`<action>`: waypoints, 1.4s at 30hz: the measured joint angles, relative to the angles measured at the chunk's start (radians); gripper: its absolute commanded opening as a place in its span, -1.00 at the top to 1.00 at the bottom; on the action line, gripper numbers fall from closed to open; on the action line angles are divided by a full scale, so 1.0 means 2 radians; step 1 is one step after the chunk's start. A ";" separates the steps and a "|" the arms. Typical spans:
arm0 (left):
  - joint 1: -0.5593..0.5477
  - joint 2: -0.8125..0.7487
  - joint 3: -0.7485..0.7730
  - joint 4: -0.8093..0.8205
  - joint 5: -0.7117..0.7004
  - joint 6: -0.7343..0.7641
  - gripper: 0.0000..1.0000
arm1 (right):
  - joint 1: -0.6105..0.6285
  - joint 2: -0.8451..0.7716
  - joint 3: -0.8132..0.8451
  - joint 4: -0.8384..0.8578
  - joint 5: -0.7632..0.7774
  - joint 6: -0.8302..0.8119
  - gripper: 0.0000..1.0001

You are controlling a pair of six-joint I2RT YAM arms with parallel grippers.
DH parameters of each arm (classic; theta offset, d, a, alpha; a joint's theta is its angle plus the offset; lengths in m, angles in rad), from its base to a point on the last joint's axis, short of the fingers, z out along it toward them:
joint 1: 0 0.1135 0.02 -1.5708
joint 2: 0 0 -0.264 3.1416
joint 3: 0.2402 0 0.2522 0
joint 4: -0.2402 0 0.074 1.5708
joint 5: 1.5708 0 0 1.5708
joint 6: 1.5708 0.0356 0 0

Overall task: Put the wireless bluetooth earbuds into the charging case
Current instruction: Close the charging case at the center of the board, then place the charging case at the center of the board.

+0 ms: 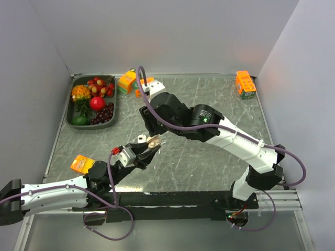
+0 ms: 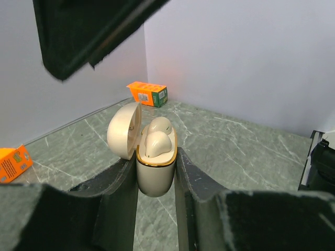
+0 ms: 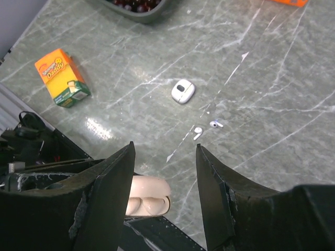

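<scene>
Left jaws clamp open cream case (image 2: pixel 155 178), buds (image 2: pixel 157 141) seated, looks filled; right jaws half spread, empty, above it; white buds (image 3: pixel 198 133) lie on surface (image 3: pixel 272 78) nr white case (image 3: pixel 183 91); prob. close cream case's lid next.

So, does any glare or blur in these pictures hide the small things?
Left wrist view: the cream case is sharp, but the dark shape overhead is blurred and unlit. Right wrist view: a bright glare patch lies on the table near the orange box; the two earbuds are tiny yet clear. Top view: even light, no hard shadows.
</scene>
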 measured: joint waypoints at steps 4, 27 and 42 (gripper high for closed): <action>0.000 0.000 0.002 0.000 0.001 0.000 0.98 | 0.000 0.001 -0.025 0.000 -0.013 0.002 -0.14; -0.002 0.019 0.007 -0.007 -0.023 0.001 0.98 | 0.041 -0.036 -0.099 0.001 0.017 0.038 -0.15; 0.239 0.148 0.113 -0.128 0.138 -0.261 0.97 | -0.066 -0.236 -0.254 0.066 0.024 0.091 -0.18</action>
